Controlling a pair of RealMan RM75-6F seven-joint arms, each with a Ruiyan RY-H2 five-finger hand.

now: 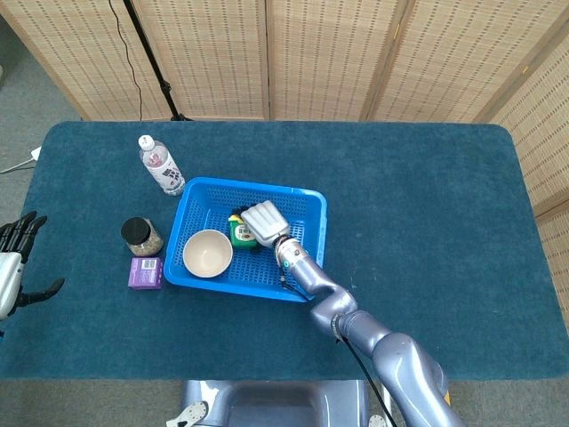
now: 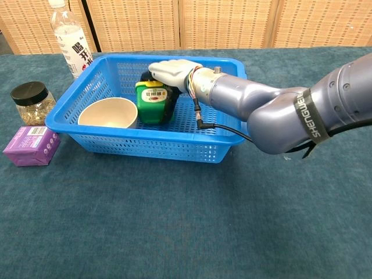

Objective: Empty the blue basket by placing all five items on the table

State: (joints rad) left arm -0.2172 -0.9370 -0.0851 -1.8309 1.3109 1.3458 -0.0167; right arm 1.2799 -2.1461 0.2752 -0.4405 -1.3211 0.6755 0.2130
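The blue basket sits left of the table's centre. Inside it are a cream bowl and a green container with a yellow lid. My right hand reaches into the basket from the right and lies over the green container, its dark fingers curled down around the container's sides. The container stands slightly tilted on the basket floor. My left hand hovers at the far left edge of the head view, fingers apart and holding nothing.
Left of the basket, on the blue cloth, stand a water bottle, a black-lidded jar and a purple box. Woven screens stand behind the table.
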